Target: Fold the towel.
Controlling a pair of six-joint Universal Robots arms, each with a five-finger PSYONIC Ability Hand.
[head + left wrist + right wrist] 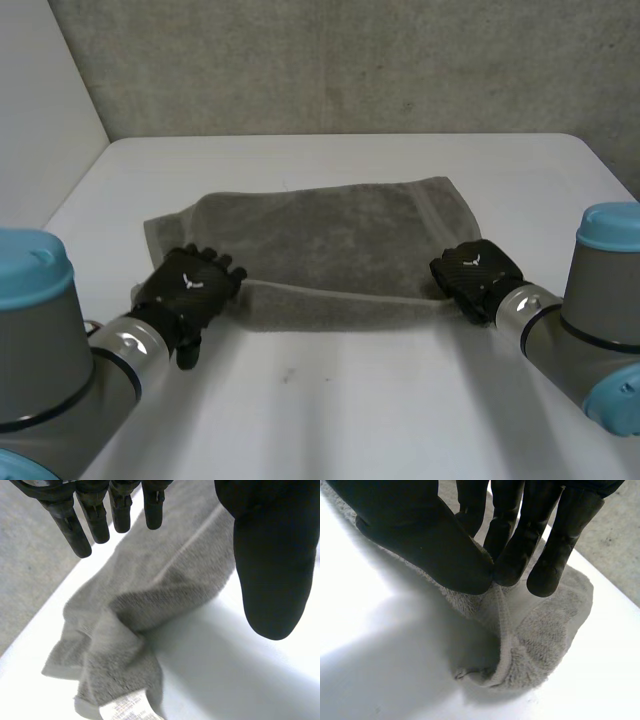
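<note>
Grey towel spread on worktop; right robot hand pinches its near right corner, left robot hand hangs wide above near left corner. Best close left on cloth first, then lift both corners evenly.

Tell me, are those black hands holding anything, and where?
The right hand pinches the towel at its near right corner. The left hand is open above the towel's left end, holding nothing.
</note>
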